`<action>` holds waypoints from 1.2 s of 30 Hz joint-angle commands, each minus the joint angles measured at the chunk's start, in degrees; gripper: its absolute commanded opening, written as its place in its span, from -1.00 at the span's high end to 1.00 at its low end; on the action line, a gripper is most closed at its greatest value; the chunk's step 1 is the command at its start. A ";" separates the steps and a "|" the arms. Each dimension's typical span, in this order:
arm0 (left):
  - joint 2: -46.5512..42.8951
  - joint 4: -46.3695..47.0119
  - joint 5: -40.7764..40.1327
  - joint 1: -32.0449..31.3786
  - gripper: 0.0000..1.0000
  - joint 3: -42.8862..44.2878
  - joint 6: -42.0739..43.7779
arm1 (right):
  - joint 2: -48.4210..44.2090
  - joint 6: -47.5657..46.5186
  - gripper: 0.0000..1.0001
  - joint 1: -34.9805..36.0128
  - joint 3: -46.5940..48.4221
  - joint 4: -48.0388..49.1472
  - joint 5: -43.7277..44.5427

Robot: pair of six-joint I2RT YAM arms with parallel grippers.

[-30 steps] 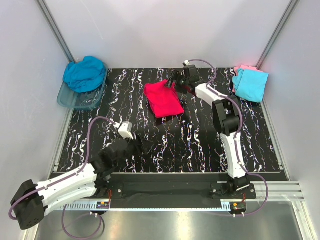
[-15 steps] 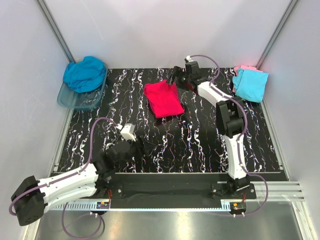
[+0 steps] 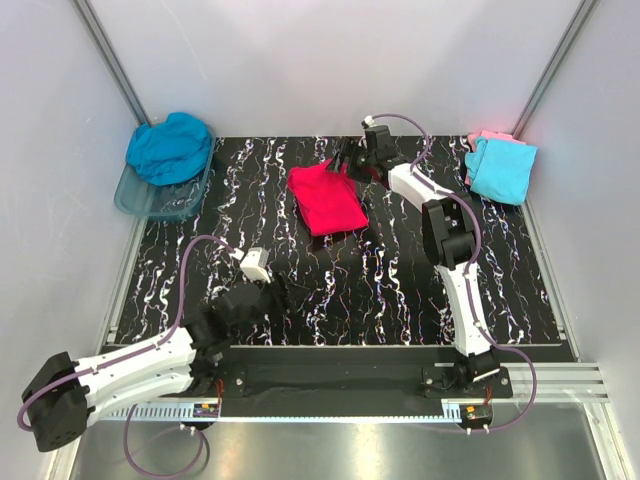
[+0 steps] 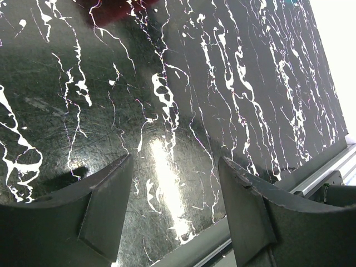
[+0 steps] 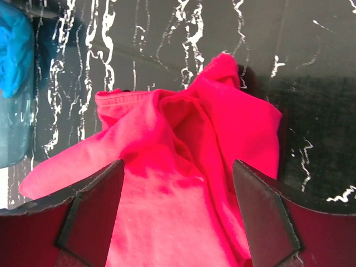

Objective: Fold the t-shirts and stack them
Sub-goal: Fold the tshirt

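Left gripper (image 4: pixel 173 167) sits low over the front-left of the black marbled table (image 3: pixel 400 290), fingers apart, nothing between them. Bright pink-red t-shirt (image 3: pixel 326 198) lies roughly folded mid-table, slightly left of centre. Right gripper (image 5: pixel 177 172) is over its far right corner, fingers spread wide, cloth bunched below, not clamped. Far left: teal-blue t-shirt (image 3: pixel 170 147) heaped in the clear tub (image 3: pixel 150 205). Far right: light cyan t-shirt (image 3: pixel 500 170) on top of the pale pink t-shirt (image 3: pixel 488 136).
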 commanded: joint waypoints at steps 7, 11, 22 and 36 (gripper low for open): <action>0.66 1.75 -2.13 -0.29 -0.33 1.04 0.28 | 0.79 0.10 -0.68 2.14 5.67 1.72 -4.00; -0.48 1.05 -2.22 -0.29 -0.33 0.77 0.19 | 2.02 0.81 -0.65 2.23 6.64 1.64 -4.97; -4.17 -2.20 -3.45 -0.29 -0.33 1.21 0.81 | 3.69 -0.95 -0.64 2.76 4.09 2.25 -3.74; -5.58 -4.49 -4.33 -0.29 -0.32 1.47 1.07 | 5.02 0.63 0.20 2.76 3.04 6.02 -5.77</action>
